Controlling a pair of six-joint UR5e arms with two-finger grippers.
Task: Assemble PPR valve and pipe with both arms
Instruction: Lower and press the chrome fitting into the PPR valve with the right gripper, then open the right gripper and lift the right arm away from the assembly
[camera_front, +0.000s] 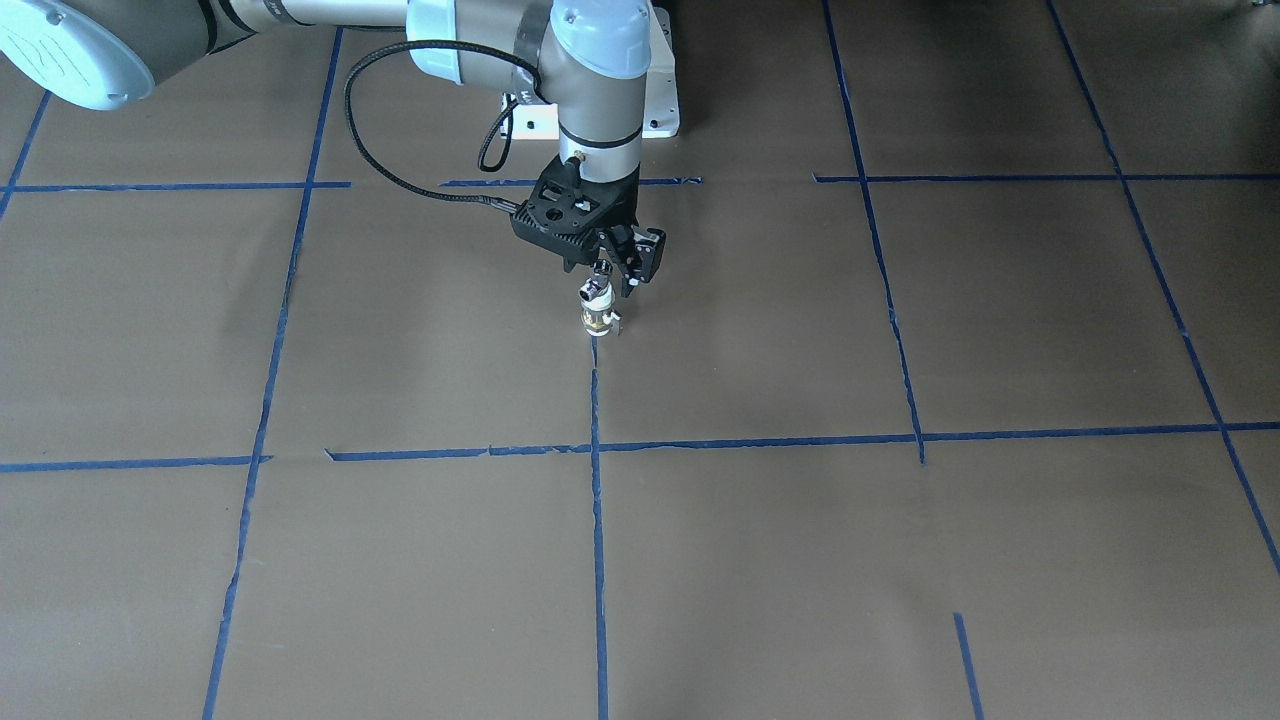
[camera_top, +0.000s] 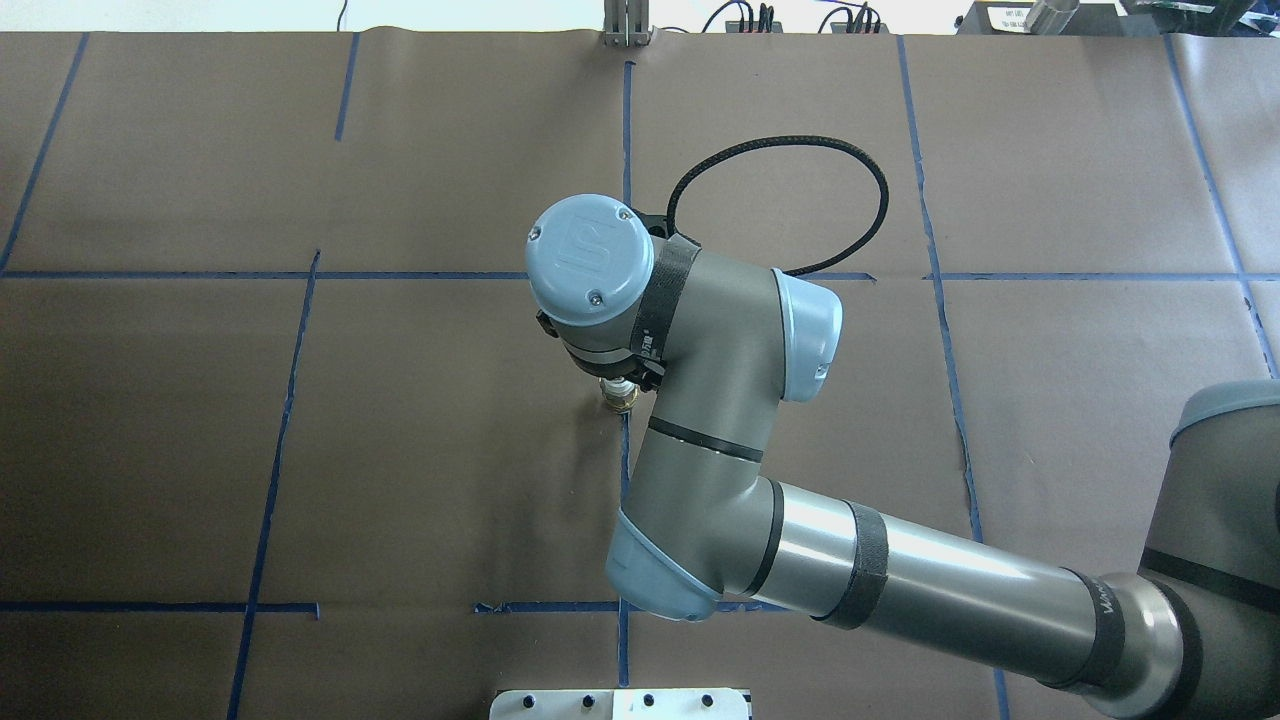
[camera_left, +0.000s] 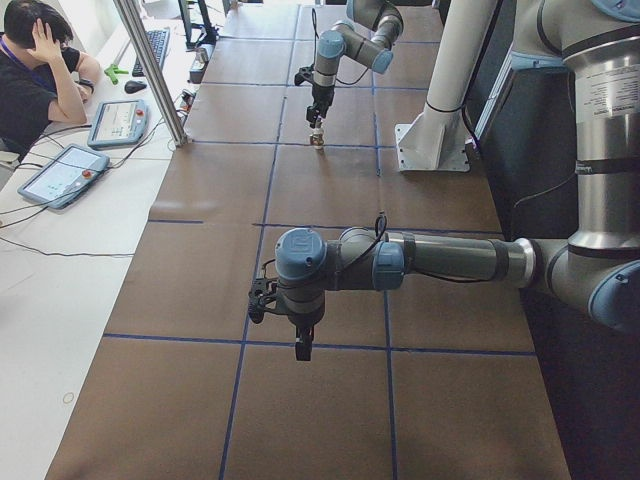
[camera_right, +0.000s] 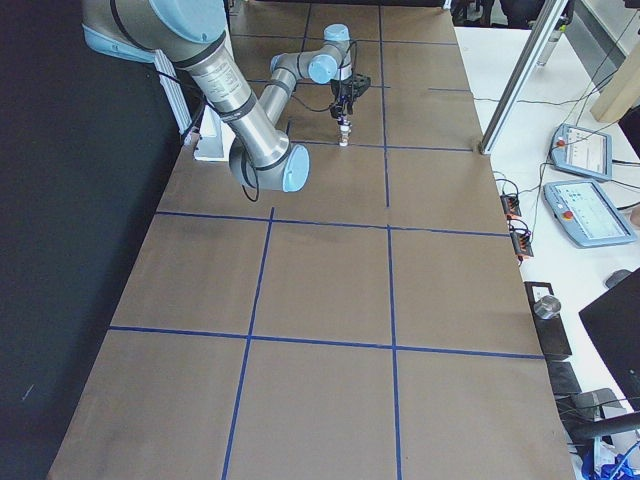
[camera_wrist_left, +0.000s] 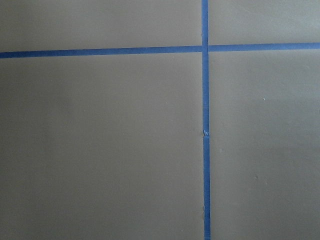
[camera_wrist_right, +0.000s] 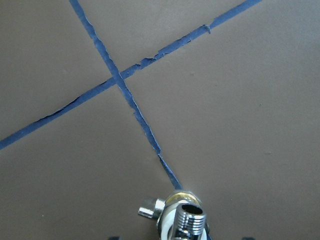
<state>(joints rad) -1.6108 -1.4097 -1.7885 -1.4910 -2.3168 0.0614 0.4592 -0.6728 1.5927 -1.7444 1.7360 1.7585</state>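
PPR valve (camera_front: 598, 320) stands upright on the brown tabletop (camera_front: 900, 560), partway along a blue tape line (camera_front: 596, 400), and everything else is placed from it. The right arm (camera_top: 720, 400) reaches over the valve from above, while the left arm (camera_left: 440, 260) hovers well apart from it over bare paper. The right tool (camera_front: 612, 275) hangs just above the valve, jaws seemingly apart, straddling rather than pinching. The left tool (camera_left: 303, 348) points down, and I cannot tell whether it is spread or closed. The pipe (camera_front: 596, 292), chrome and threaded, sits on the valve's top end. The joining step looks nearly finished. Next calls for a straight upward lift that does not nudge the stack.
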